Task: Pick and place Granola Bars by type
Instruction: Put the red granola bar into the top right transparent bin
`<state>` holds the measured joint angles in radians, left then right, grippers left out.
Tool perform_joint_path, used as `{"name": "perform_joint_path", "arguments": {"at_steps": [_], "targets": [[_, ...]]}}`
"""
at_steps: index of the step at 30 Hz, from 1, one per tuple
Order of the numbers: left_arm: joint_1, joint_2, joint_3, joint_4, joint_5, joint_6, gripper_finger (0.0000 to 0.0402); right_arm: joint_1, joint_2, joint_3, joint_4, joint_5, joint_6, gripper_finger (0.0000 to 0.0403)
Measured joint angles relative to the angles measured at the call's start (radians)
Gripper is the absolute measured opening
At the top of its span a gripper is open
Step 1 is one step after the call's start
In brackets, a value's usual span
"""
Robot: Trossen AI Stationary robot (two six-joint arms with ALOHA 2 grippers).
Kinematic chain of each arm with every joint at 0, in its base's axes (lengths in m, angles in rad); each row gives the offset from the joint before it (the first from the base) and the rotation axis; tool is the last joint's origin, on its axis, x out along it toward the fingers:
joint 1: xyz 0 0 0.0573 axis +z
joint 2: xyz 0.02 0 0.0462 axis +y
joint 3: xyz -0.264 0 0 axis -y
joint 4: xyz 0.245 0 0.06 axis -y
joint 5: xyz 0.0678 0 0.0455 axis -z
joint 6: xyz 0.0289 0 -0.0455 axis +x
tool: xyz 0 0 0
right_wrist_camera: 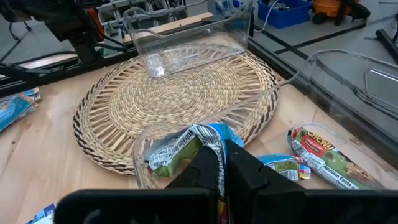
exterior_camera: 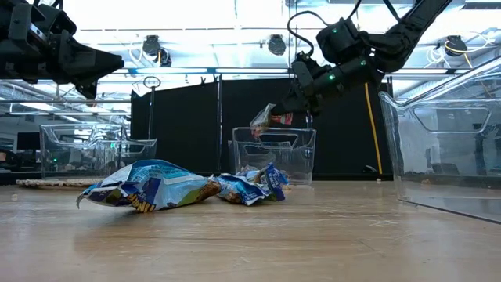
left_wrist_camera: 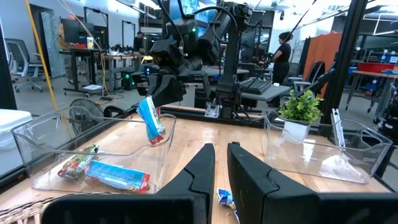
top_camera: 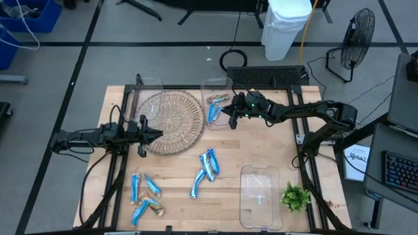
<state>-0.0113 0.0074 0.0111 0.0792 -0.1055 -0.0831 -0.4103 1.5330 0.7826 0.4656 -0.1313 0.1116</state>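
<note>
Granola bars are partly sorted. The right end effector hangs over the clear bin at the counter's far edge, near the middle, clenched on one blue bar that dangles above the bin's open top. Inside the bin lie approx. two bars already: a blue one and a reddish-brown one, though wrappers overlap so the count is unsure.

Left to do: a cluster of blue bars mid-counter, and a second group near the front-left corner, mostly blue w/ one brownish bar among them. That's roughly eight still loose. A second clear bin near the front-right corner looks empty, as does a third at the far edge beside the woven mat, so only one bin holds anything so far.

The left end effector waits above the mat's left rim, fingers nearly together, grasping nothing.

Est. progress: about a quarter to a third done, w/ this bar's drop next.
</note>
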Motion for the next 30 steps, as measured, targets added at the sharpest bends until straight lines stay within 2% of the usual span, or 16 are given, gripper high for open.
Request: {"name": "perform_joint_path", "arguments": {"at_steps": [13,30], "targets": [[0.0,0.0,0.0,0.0,0.0,0.0,0.0049,0.0,0.0,0.0,0.0,0.003,0.013,0.0012],[0.0,0.0,0.0,0.0,0.0,0.0,0.0049,-0.002,0.0,0.0,0.001,0.004,0.045,0.009]]}}
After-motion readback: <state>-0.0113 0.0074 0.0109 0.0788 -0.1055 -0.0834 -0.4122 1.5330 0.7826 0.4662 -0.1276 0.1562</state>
